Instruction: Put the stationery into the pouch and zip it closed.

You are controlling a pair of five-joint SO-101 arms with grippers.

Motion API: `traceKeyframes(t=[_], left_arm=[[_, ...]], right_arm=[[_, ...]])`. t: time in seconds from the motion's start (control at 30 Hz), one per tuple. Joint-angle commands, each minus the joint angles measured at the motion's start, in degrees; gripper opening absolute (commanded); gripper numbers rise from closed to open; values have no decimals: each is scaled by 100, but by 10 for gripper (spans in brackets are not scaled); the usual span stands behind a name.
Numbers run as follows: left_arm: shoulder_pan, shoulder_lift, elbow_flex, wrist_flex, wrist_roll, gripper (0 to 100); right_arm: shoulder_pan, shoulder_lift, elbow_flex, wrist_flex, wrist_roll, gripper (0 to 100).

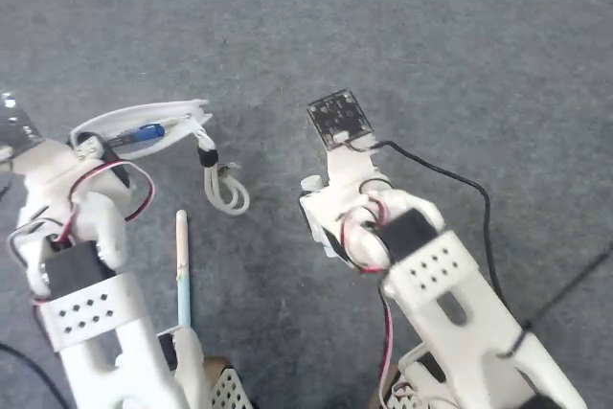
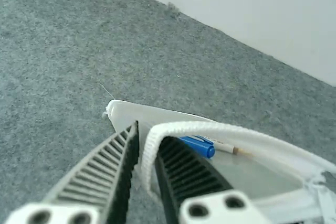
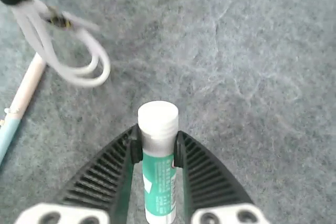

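A clear pouch (image 1: 144,129) with a white zip rim is held up at the back left, its mouth open, with a blue pen (image 2: 197,146) inside. My left gripper (image 2: 144,134) is shut on the pouch's white rim (image 2: 157,129) at its left end. My right gripper (image 3: 156,136) is shut on a glue stick (image 3: 157,129) with a white cap and green label, held above the carpet near the middle. A white and light-blue pen (image 1: 182,270) lies on the carpet between the arms, also seen as the pen (image 3: 21,100) from the right wrist.
The pouch's white strap loop (image 1: 224,189) trails from its right end toward the middle; the same strap loop (image 3: 79,64) lies to the left of the glue stick. Grey carpet (image 1: 460,64) covers the table. A black cable (image 1: 460,179) runs by the right arm.
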Motion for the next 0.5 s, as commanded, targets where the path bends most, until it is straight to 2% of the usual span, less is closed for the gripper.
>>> traceKeyframes(t=[0.0,0.2,0.47], left_arm=[[448,-35,-444,-9,-193,12],[958,0,-892,589,-378,12],[1635,9,-1182,765,-378,12]], right_arm=[[66,-743,246,-312,-53,6],[391,-1516,598,-576,-88,6],[444,-2123,1213,-1138,-97,6]])
